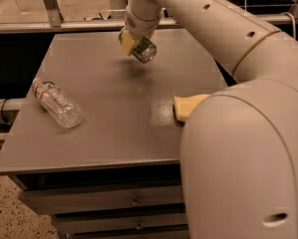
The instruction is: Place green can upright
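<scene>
One green can, one plastic bottle, one yellow sponge, one table, one claw above it.
</scene>
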Tool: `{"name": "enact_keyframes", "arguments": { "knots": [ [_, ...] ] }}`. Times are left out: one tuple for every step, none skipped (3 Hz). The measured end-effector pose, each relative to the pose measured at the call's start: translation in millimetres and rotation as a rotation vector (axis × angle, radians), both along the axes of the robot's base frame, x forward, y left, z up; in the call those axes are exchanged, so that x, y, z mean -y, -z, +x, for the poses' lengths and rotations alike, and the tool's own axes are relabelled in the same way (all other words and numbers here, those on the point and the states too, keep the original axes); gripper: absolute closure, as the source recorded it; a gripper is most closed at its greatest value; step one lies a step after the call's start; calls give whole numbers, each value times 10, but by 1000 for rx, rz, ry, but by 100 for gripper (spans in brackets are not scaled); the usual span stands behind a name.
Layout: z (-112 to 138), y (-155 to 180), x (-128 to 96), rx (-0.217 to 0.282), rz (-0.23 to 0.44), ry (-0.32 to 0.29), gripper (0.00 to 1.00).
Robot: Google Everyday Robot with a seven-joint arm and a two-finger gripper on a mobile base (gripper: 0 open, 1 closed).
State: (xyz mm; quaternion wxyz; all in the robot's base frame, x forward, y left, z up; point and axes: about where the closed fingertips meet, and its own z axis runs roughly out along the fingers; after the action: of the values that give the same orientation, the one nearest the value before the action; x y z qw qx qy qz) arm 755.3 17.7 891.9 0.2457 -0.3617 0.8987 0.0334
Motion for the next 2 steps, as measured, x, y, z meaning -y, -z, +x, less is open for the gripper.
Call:
{"name": "enact_keyframes", "arguments": {
  "knots": [
    [9, -230, 168, 105, 171, -97, 100],
    [-49, -402, 329, 208, 365, -182, 100]
  ]
}}
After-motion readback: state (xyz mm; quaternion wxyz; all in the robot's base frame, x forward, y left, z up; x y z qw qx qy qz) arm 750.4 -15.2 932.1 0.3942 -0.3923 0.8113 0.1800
